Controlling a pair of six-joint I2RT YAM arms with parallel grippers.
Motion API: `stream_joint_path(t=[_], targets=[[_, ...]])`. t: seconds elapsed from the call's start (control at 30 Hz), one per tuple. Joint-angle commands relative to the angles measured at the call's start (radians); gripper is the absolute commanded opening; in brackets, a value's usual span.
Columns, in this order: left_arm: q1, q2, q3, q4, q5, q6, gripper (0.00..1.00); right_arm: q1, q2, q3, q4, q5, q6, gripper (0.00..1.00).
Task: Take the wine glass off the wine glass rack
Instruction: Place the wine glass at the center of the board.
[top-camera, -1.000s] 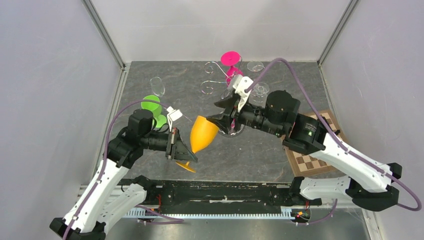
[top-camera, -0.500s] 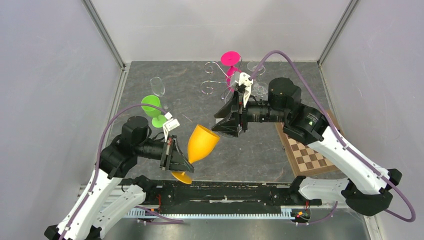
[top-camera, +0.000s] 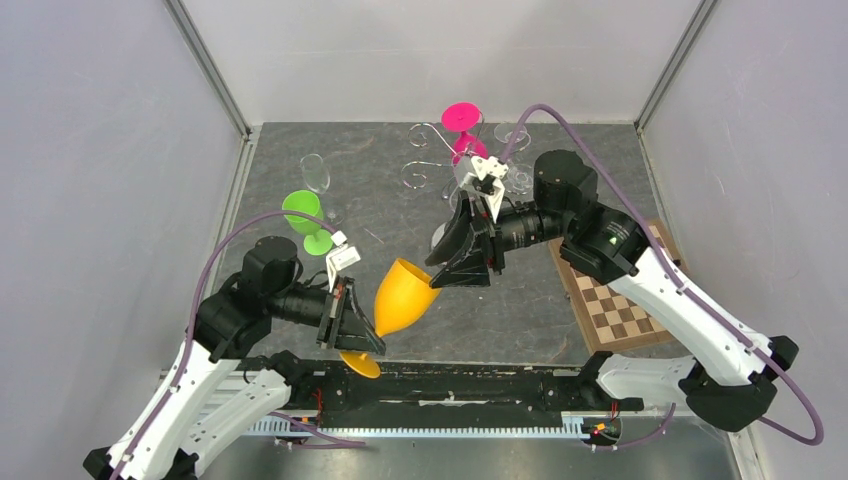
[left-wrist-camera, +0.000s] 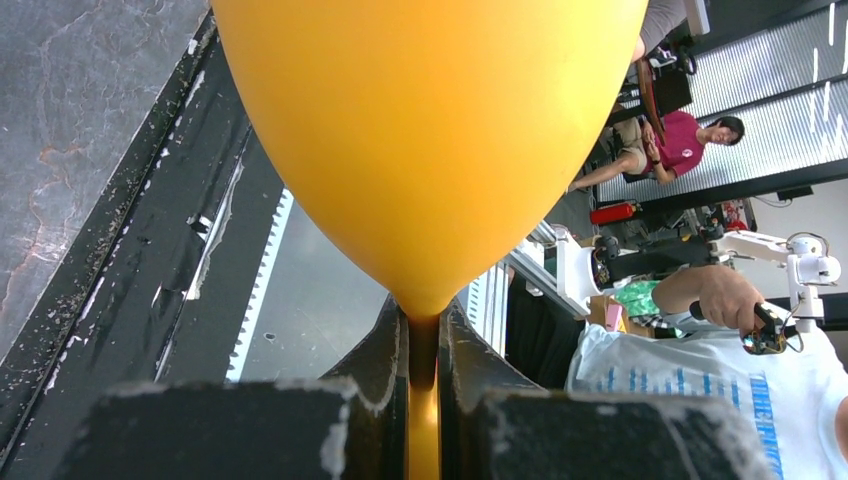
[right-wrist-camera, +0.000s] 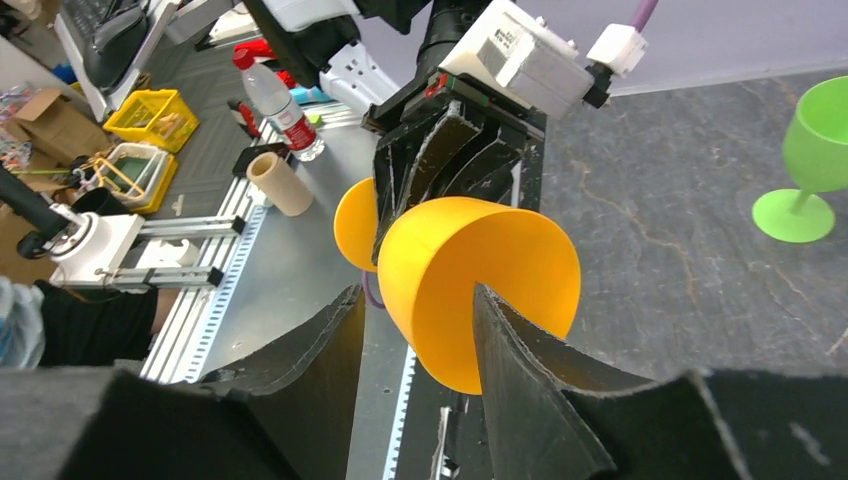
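Stem of orange wine glass pinched by left hand, bowl filling frame

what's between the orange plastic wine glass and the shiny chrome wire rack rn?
The right gripper, open, facing the orange plastic wine glass; the shiny chrome wire rack stands behind it. Top view.

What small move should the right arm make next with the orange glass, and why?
Probably close the right end effector on the rim. The left end effector is shut on the stem of the orange wine glass, holding it tilted. The right fingers frame the bowl's mouth, its rim already between them, and are closing.
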Motion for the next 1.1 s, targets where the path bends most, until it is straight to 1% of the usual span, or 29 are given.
stream_joint_path(t=[0.0, 0.13, 0.3, 0.47, 0.67, 0.73, 0.77, 0.8, 0.83, 0.9, 0.93, 0.97, 1.07], targets=[[-0.009, -0.002, 0.038, 0.002, -0.011, 0.061, 0.02, -0.004, 0.011, -0.035, 0.031, -0.087, 0.007, 0.46], [-0.015, 0.001, 0.041, 0.002, -0.011, 0.065, 0.02, -0.003, 0.020, -0.058, 0.019, -0.097, -0.014, 0.46], [-0.021, 0.007, 0.039, -0.013, -0.032, 0.076, 0.02, -0.003, 0.023, -0.081, 0.029, -0.123, -0.024, 0.42], [-0.023, 0.015, 0.038, -0.013, -0.047, 0.082, 0.02, -0.002, 0.025, -0.115, 0.067, -0.152, -0.007, 0.33], [-0.024, 0.047, 0.036, -0.020, -0.073, 0.091, 0.02, -0.003, 0.011, -0.166, 0.137, -0.184, 0.031, 0.29], [-0.024, 0.057, 0.041, -0.026, -0.080, 0.095, 0.02, -0.003, 0.010, -0.172, 0.144, -0.191, 0.031, 0.22], [-0.024, 0.060, 0.042, -0.026, -0.080, 0.098, 0.02, -0.002, 0.008, -0.173, 0.144, -0.194, 0.030, 0.17], [-0.024, 0.063, 0.044, -0.027, -0.082, 0.099, 0.02, -0.003, 0.008, -0.173, 0.146, -0.197, 0.029, 0.07], [-0.025, 0.064, 0.045, -0.027, -0.082, 0.099, 0.02, -0.003, 0.007, -0.174, 0.146, -0.197, 0.025, 0.01], [-0.024, 0.068, 0.045, -0.026, -0.082, 0.099, 0.02, -0.002, 0.003, -0.176, 0.145, -0.194, 0.019, 0.00], [-0.024, 0.070, 0.045, -0.026, -0.084, 0.100, 0.05, -0.003, 0.003, -0.178, 0.145, -0.191, 0.016, 0.00], [-0.025, 0.073, 0.045, -0.026, -0.086, 0.101, 0.09, -0.003, 0.001, -0.179, 0.145, -0.189, 0.013, 0.00], [-0.024, 0.083, 0.045, -0.030, -0.091, 0.102, 0.25, -0.003, -0.002, -0.187, 0.145, -0.187, 0.006, 0.00]])
